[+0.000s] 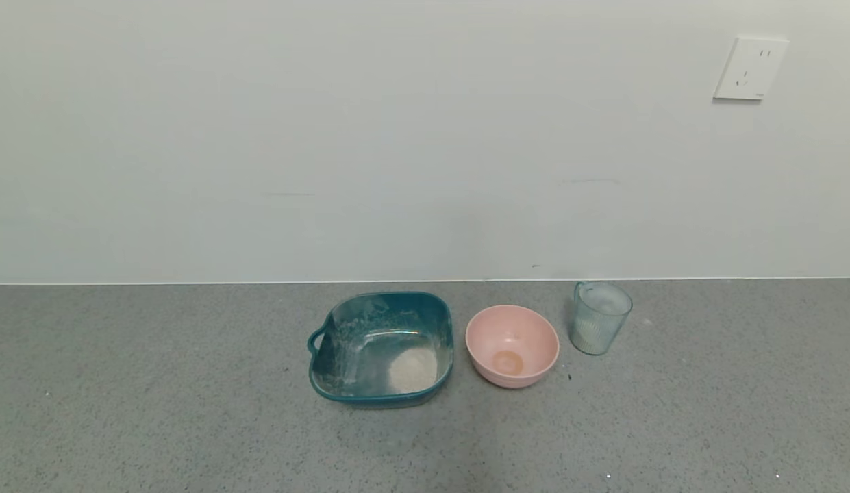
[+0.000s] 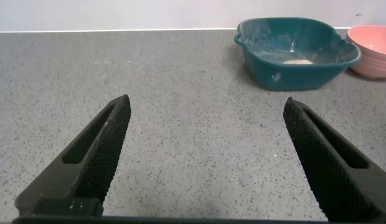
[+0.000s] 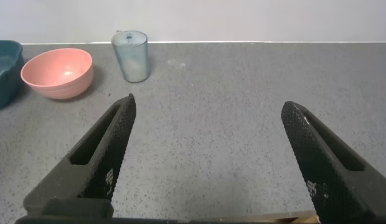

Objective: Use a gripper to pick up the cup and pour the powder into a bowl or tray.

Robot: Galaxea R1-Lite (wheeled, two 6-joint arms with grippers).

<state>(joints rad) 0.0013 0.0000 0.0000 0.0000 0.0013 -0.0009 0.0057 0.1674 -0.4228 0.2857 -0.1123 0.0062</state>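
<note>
Along the back edge of the grey speckled counter [image 1: 192,411], where it meets the pale wall [image 1: 329,137], three vessels are lined up in a row. The largest, the dark teal tray [image 1: 381,346], is set farthest toward the robot's left, with its small loop handle turned away from the other vessels and white smears seen on its inner walls. A small pale heap of powder [image 1: 412,368] is seen on the tray's floor, near the corner closest to the pink bowl. The pink bowl [image 1: 512,346] is placed just beside the tray, apart from it, and a tan round spot is visible at its bottom. The ribbed translucent cup [image 1: 600,318] is stood upright near the bowl on the far side from the tray, close to the wall, untouched by either arm; its contents cannot be made out.

A white wall socket [image 1: 750,68] is mounted high on the wall, above and beyond the cup.

Neither arm is seen from the head camera. The left gripper [image 2: 205,163] is held over bare counter well short of the tray, its jaws spread wide apart around nothing. The right gripper [image 3: 208,158] is likewise held over bare counter well short of the cup, its jaws wide apart and holding nothing.
</note>
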